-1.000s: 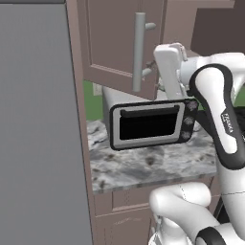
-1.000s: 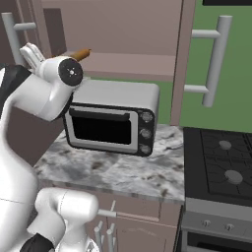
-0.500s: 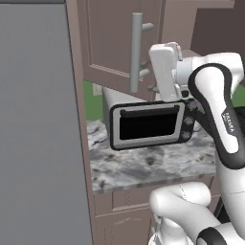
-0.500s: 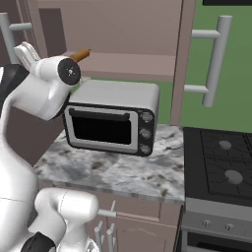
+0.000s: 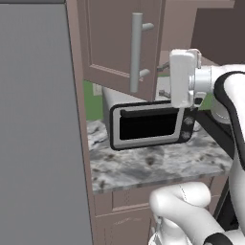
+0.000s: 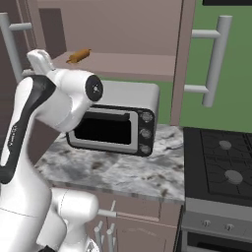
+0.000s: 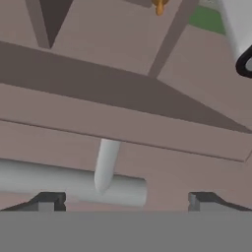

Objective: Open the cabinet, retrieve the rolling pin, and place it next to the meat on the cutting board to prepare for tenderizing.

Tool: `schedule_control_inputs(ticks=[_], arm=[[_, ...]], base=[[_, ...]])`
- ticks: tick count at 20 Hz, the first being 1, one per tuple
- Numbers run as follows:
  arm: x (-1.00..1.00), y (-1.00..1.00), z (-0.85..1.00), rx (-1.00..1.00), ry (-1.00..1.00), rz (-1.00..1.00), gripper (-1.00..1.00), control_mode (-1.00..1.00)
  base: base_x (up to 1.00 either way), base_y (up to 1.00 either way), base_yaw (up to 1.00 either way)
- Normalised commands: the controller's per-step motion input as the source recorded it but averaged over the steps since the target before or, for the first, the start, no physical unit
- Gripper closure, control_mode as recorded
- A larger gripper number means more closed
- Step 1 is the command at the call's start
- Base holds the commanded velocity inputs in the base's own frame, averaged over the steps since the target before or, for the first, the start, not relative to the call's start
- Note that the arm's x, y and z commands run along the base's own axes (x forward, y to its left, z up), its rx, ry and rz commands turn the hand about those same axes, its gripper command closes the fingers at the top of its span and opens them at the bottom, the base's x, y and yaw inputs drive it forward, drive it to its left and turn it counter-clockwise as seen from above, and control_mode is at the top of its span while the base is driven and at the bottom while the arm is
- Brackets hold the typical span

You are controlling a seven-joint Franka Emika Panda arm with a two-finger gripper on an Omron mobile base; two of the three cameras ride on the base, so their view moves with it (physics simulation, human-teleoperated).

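The pincer (image 7: 125, 199) is open wide, with its two dark tips low in the hand view and nothing between them. Just past the tips lies the grey bar handle (image 7: 74, 183) of the cabinet door (image 7: 123, 128). I think the step now is swinging this door out of the way. To do it well, the tips should sit on both sides of the bar, close softly, and pull in a round path like the door swings.

The cabinet (image 6: 118, 29) already looks open in the right base view. The rolling pin (image 6: 78, 55) lies on its shelf, in the upper left of that picture, just above the arm.

Below it, a toaster oven (image 6: 115, 125) stands on the speckled grey surface (image 6: 123, 170). A stove (image 6: 224, 165) is at the right, and a green wall (image 6: 231, 64) is behind.
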Motion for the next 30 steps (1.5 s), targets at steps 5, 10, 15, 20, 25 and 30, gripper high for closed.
schedule_control_inputs(ticks=[5,10,15,20,25,30], arm=[[-0.08,-0.42,0.0,0.11,-0.02,0.05,-1.0,-1.0],[0.05,-0.21,0.0,0.1,0.0,0.04,-1.0,-1.0],[0.35,0.0,0.0,0.1,0.0,0.07,-1.0,-1.0],[0.53,0.0,0.0,0.09,0.0,0.09,-1.0,-1.0],[0.37,0.06,0.0,0.04,0.0,0.07,-1.0,-1.0],[0.0,0.55,0.0,0.0,0.04,0.02,-1.0,-1.0]], base=[[0.0,0.0,0.0],[0.0,0.0,0.0],[0.0,0.0,0.0],[0.0,0.0,0.0],[0.0,0.0,0.0],[0.0,0.0,0.0]])
